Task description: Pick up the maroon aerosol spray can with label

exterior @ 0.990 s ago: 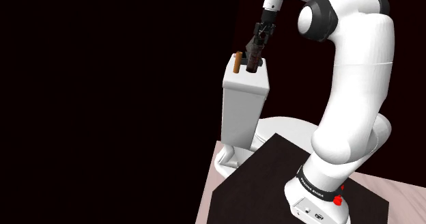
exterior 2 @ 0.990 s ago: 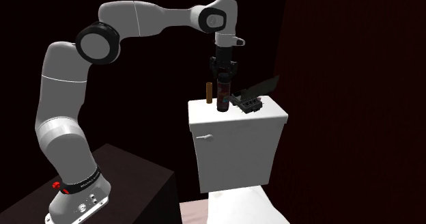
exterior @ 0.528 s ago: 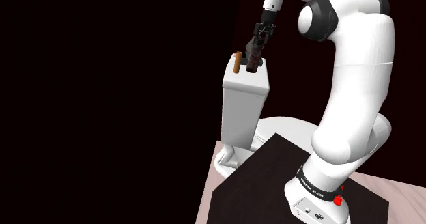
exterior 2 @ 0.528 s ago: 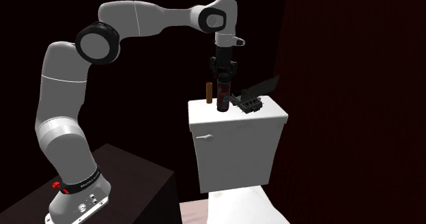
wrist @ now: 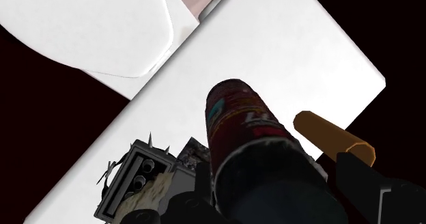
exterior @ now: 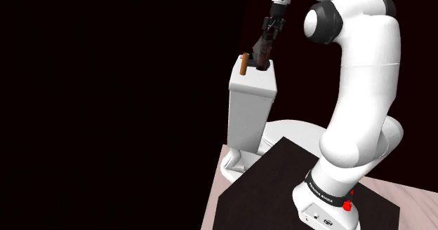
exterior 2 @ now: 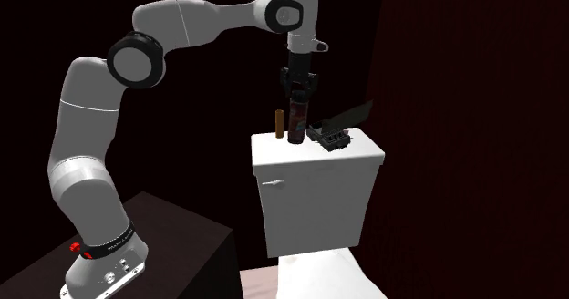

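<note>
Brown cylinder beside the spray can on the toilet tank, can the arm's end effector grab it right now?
Probably not yet: the end effector is shut on the maroon spray can. The brown cylinder itself stands uncovered on the tank lid, close beside the can.

A home bathroom: a white toilet (exterior: pixel 249 123) stands here, with a tall tank (exterior 2: pixel 315 192), a flush handle (exterior 2: pixel 271 183) on its front, a flat lid (wrist: pixel 273 59) on top and the bowl (exterior 2: pixel 319 274) below, on a pale pinkish floor (exterior: pixel 414 200)
</note>
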Available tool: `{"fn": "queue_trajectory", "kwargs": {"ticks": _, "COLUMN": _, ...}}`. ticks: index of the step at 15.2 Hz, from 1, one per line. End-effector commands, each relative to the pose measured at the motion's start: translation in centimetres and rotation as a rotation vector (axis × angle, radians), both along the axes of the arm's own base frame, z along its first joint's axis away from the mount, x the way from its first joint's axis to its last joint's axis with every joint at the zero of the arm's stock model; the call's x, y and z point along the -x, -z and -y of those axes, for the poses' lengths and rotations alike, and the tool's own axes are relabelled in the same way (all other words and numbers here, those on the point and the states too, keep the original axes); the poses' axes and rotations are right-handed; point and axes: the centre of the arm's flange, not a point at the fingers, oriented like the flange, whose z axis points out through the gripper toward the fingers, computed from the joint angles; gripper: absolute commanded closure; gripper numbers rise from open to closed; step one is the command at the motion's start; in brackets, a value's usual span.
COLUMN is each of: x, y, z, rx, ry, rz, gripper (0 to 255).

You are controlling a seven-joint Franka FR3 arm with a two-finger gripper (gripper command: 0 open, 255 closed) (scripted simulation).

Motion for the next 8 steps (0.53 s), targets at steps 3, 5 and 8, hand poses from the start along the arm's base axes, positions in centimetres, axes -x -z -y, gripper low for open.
{"fn": "queue_trajectory", "kwargs": {"ticks": 3, "x": 0.0, "y": -2.2, "z": -0.1, "rx": 0.0, "ry": 0.0, "rz": 0.001, "gripper": 255}}
{"fn": "queue_trajectory", "kwargs": {"ticks": 5, "x": 0.0, "y": -3.2, "z": -0.1, "rx": 0.0, "ry": 0.0, "rz": 0.001, "gripper": 255}}
{"fn": "queue_trajectory", "kwargs": {"ticks": 8, "x": 0.0, "y": -4.8, "z": -0.1, "rx": 0.0, "ry": 0.0, "rz": 0.001, "gripper": 255}}
